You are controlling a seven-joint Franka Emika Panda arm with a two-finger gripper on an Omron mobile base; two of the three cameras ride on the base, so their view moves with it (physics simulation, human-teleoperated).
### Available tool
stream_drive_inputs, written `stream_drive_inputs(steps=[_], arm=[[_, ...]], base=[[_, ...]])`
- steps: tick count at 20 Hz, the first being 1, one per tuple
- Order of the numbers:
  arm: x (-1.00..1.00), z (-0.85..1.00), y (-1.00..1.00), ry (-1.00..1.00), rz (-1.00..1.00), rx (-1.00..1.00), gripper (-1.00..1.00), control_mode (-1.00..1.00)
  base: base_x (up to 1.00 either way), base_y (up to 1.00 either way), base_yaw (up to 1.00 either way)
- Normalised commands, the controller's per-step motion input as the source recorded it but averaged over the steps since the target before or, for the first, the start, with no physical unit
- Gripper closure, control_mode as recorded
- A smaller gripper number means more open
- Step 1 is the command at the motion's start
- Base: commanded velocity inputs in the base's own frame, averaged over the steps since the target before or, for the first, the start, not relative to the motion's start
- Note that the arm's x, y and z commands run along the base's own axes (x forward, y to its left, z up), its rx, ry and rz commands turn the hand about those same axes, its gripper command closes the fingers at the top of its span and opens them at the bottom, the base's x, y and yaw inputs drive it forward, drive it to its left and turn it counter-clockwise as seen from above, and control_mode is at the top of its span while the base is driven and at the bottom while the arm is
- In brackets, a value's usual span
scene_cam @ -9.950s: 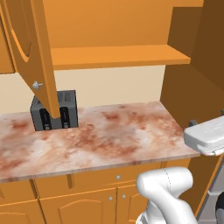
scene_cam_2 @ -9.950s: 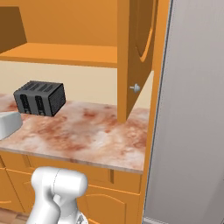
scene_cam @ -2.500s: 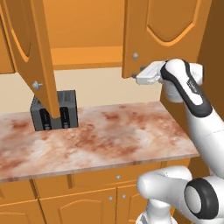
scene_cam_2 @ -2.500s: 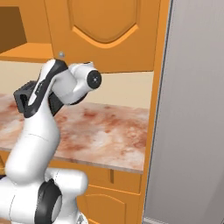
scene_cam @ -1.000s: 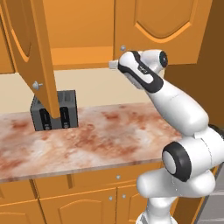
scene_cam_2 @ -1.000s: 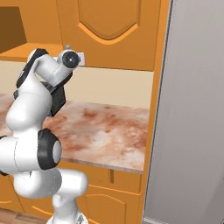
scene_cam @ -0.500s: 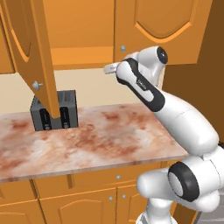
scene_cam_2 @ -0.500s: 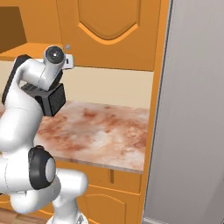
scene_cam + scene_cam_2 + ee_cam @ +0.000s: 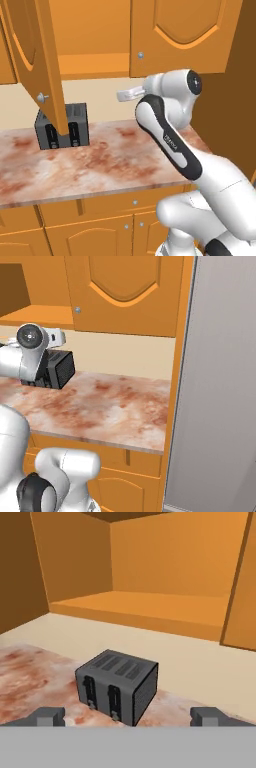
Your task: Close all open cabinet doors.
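Observation:
One cabinet door stands open on the left, swung out over the counter with its silver knob at the bottom corner. The cabinet door to its right is shut, its knob at the lower left. Between them the cabinet's shelf lies bare. My gripper hangs below that shelf, pointing left, apart from both doors. In the hand view the gripper is open, fingertips far apart with nothing between them.
A black toaster stands on the marbled counter under the open door. Drawer fronts run below the counter's edge. A tall grey panel rises to the right.
The right door, open ten seconds ago, is now shut. Over the last second my hand has come off it, turned left and dropped a little below the shelf.

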Motion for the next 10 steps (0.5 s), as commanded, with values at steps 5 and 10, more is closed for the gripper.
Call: stream_drive_inputs(steps=[5, 10], arm=[[-1.0, 0.04, 0.28, -0.05, 0.0, -0.05, -1.0, -1.0], [-1.0, 0.01, 0.37, -0.03, 0.0, -0.06, -1.0, -1.0]], base=[[0.0, 0.0, 0.0], [0.0, 0.0, 0.0]])
